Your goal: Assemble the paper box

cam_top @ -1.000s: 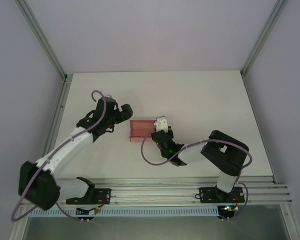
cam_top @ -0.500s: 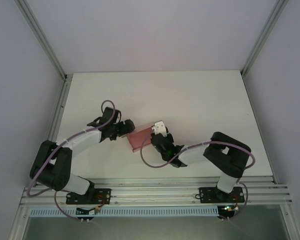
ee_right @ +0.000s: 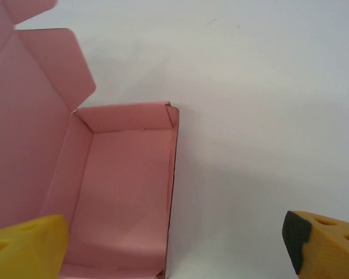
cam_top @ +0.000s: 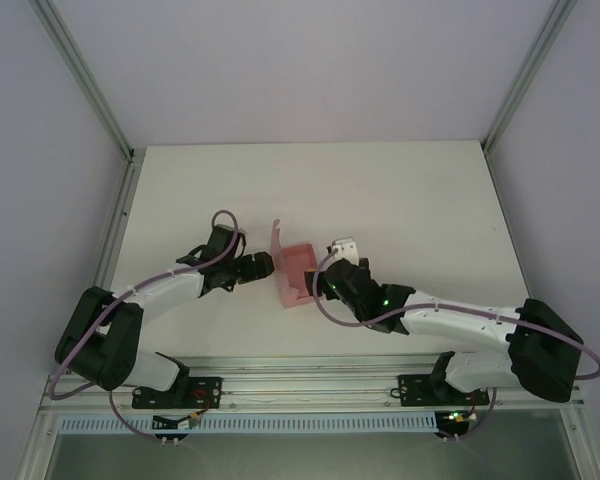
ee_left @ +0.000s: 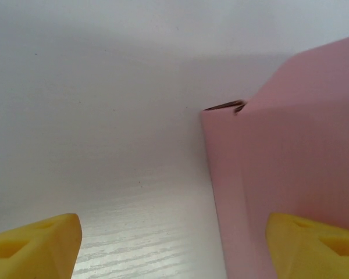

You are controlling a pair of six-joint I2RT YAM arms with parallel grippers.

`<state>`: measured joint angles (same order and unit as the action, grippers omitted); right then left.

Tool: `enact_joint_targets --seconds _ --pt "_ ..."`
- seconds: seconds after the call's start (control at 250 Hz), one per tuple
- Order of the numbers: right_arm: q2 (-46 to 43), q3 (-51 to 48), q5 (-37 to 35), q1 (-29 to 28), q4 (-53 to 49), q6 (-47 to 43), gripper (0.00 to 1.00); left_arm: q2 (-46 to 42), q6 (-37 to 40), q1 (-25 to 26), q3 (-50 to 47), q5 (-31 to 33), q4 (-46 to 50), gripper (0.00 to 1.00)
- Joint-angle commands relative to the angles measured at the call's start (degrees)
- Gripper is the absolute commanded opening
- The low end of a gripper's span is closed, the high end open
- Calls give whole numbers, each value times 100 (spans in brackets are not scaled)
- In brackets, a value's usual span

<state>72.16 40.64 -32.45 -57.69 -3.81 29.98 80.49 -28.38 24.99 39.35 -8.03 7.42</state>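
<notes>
Two hands flank the paper box [cam_top: 298, 275], a pink open tray with a lid flap raised along its left side, resting on the white surface [cam_top: 410, 200]; the left hand [cam_top: 261, 267] sits just beside the box's left wall and the right hand [cam_top: 323, 284] at its right wall. From the left wrist, the yellow fingers [ee_left: 38, 244] are spread well apart, the box's outer wall standing between them, nearer the right finger. From the right wrist, the right hand's fingers [ee_right: 326, 244] are also spread, one over the box's interior, the other outside its right wall.
</notes>
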Motion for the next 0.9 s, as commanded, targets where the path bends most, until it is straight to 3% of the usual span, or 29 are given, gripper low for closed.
enact_joint_targets --seconds 0.0,0.1,0.18,0.371,0.427,0.539,0.595,0.679,0.767,0.894 --pt "-91 586 1040 491 -1248 803 99 -256 250 50 232 270 221 81" --pt "-11 406 2185 1235 -956 1225 94 -510 272 54 227 261 288 81" --pt "249 236 2711 1765 -708 1429 74 -727 259 50 207 182 304 82" --pt "652 545 2448 1836 -837 570 70 -1325 108 53 91 -70 330 84" --pt "945 774 2306 1841 -1085 561 68 -1364 -49 49 197 242 456 84" --pt "1549 956 2201 1832 -1230 580 64 -1029 -347 16 694 1537 1493 71" --pt "1721 917 2133 1837 -1143 636 63 -747 -462 -81 801 1796 1795 66" --pt "1818 884 2074 1832 -1149 665 61 -419 -515 -179 714 1523 1769 65" --pt "1853 882 2076 1822 -1322 632 61 -97 -493 -178 449 851 1121 65" --pt "1816 572 2742 1763 -994 457 60 456 -496 -136 363 -90 -41 67"
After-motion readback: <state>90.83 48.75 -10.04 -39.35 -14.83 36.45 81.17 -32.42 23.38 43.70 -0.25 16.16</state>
